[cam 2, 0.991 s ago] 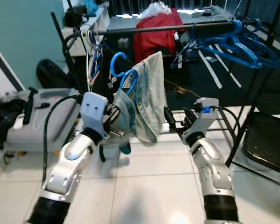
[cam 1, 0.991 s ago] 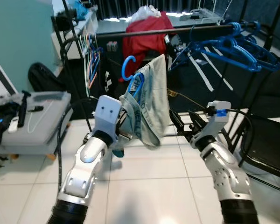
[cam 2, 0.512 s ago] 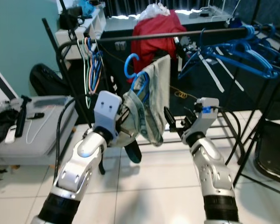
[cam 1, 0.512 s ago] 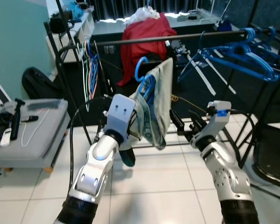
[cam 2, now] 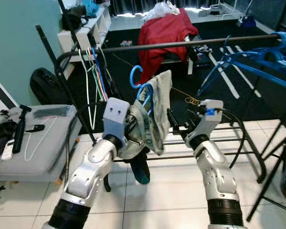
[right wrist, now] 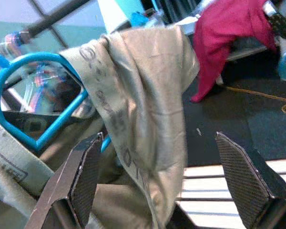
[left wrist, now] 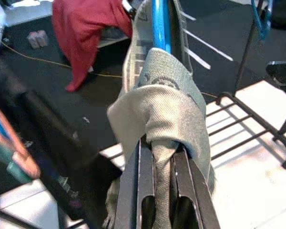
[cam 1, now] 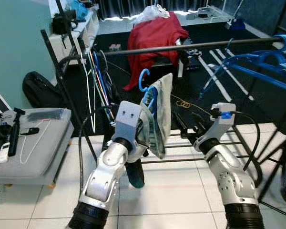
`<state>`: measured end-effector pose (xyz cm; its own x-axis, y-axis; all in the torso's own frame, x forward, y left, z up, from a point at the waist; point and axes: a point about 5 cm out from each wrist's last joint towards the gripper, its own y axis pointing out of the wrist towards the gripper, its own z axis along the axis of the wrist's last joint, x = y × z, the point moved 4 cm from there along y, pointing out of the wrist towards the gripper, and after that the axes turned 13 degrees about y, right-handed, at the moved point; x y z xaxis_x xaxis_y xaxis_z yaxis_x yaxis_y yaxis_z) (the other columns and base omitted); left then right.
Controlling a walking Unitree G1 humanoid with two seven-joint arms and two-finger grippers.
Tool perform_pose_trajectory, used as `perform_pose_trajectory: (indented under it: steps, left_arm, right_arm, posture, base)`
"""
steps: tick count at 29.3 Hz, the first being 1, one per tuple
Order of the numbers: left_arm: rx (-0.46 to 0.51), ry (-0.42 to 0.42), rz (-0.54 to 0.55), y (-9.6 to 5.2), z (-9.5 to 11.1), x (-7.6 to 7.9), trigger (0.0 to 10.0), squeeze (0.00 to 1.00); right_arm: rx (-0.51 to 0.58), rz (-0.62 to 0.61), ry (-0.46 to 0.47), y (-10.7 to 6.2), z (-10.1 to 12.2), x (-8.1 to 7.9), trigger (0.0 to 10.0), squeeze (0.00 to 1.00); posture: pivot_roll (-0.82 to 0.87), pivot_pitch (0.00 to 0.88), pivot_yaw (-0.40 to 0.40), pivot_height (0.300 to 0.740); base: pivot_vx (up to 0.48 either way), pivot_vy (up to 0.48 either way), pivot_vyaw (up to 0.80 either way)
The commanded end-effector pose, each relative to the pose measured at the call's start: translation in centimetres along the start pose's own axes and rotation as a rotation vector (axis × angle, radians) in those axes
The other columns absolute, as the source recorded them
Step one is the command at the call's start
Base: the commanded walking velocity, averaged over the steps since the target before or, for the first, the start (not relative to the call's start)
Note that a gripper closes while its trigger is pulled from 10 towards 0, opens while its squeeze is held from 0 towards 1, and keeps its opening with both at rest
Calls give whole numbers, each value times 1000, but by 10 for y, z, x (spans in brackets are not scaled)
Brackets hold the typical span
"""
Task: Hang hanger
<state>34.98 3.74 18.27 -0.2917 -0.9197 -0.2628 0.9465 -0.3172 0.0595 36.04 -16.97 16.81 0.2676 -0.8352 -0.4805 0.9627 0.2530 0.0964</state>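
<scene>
A blue plastic hanger (cam 1: 147, 87) carries a grey-green garment (cam 1: 158, 114) draped over it. My left gripper (left wrist: 163, 164) is shut on the hanger's clothed end, holding it upright below the black clothes rail (cam 1: 190, 46). The hanger's hook (cam 2: 135, 75) sits just under and in front of the rail. My right gripper (right wrist: 167, 183) stands open close beside the hanging cloth (right wrist: 143, 119), its fingers (right wrist: 240, 174) apart and touching nothing. In the head views the right gripper (cam 1: 188, 126) points toward the garment's right edge.
Several blue hangers (cam 1: 262, 67) hang at the rail's right end, coloured ones (cam 1: 96, 76) at its left post. A red cloth (cam 1: 155, 36) lies on furniture behind. A grey padded bench stands on the floor at left. The rack's base bars (cam 1: 248, 143) cross the white tiles.
The camera has shifted, and the rail now looks nearer and lower. My left gripper has carried the hanger slightly right and closer to the rail. The right gripper has moved too, open.
</scene>
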Motion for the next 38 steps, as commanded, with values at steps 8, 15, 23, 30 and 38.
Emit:
perform_pose_trajectory:
  steps: [8, 15, 23, 30, 38]
  left_arm:
    - [-30, -54, 8, 0, 1, -1, 10000, 0]
    - [-55, -196, -55, 3, 14, 20, 10000, 0]
    - [-12, -300, -108, 4, 34, 37, 10000, 0]
    - [1, -278, -104, 2, 32, 39, 10000, 0]
    - [-241, -194, -198, -11, -12, 63, 10000, 0]
  right_arm:
    - [1, 8, 14, 2, -1, -4, 10000, 0]
    - [1, 7, 18, 3, -2, -4, 10000, 0]
    - [0, 6, 20, 3, -2, -4, 10000, 0]
    - [-3, 4, 22, 3, -4, -4, 10000, 0]
    - [-4, 2, 23, 3, -4, -4, 10000, 0]
  posture:
    - [-127, 95, 88, 740]
    - [-127, 95, 88, 740]
    - [-130, 88, 88, 740]
    - [-131, 86, 91, 740]
    - [-126, 91, 89, 740]
  base:
    - [435, 0, 0]
    - [444, 0, 0]
    - [447, 0, 0]
    - [238, 0, 0]
    - [0, 0, 0]
